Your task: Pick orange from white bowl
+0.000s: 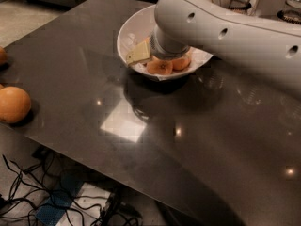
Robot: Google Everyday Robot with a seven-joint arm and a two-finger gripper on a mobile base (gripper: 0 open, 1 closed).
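Observation:
The white bowl (pixel 128 36) sits on the dark table toward the back. Two oranges (pixel 160 67) lie at its front, beside a pale yellowish object (pixel 138 52). My white arm reaches in from the right and its wrist (pixel 164 44) points down into the bowl, right over the oranges. The gripper is inside the bowl behind the wrist and is hidden from view. I cannot tell what it touches.
One orange (pixel 14 104) lies at the table's left edge, with part of another (pixel 2 55) further back. Glass jars (pixel 291 4) stand at the back right. Cables (pixel 28 192) lie on the floor below the table's front edge (pixel 94 166).

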